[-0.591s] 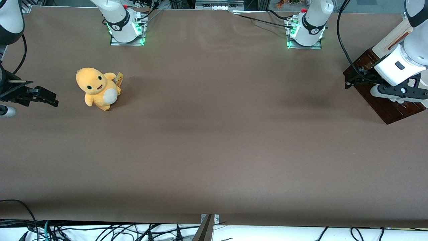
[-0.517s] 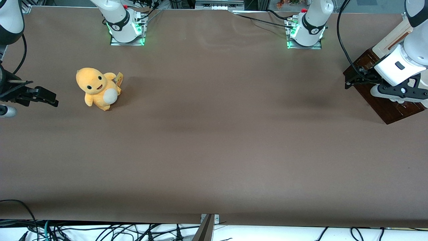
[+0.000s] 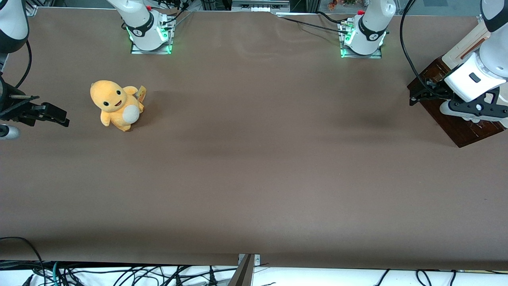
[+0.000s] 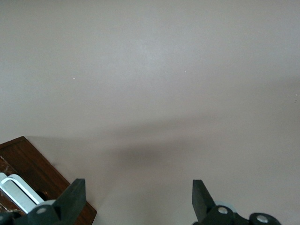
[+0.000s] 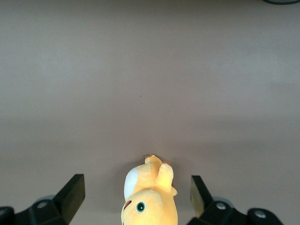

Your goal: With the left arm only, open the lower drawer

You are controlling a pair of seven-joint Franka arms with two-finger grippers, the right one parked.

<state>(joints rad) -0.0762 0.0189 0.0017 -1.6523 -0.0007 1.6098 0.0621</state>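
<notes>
Hand (image 4: 136, 199) of left arm (image 3: 476, 75) hovers just off dark cabinet's corner, fingers (image 4: 72, 197) spread apart, gripping nothing. One lower drawer (image 3: 456, 127) beneath wrist, one silver handle (image 4: 18, 192) beside finger. One plush toy (image 3: 116, 105) well away along tabletop (image 3: 254, 178).

The left arm (image 3: 482, 67) — white with black trim and a looped black cable — reaches over the dark brown wooden cabinet at the working arm's end of the table. Its black gripper (image 4: 138, 199) hangs just beside the cabinet's corner, fingers (image 4: 72, 197) spread wide apart over bare table, holding nothing. The lower drawer (image 4: 33, 180) shows only as dark wood with a silver bar handle — whether it is pulled out cannot be told.
</notes>
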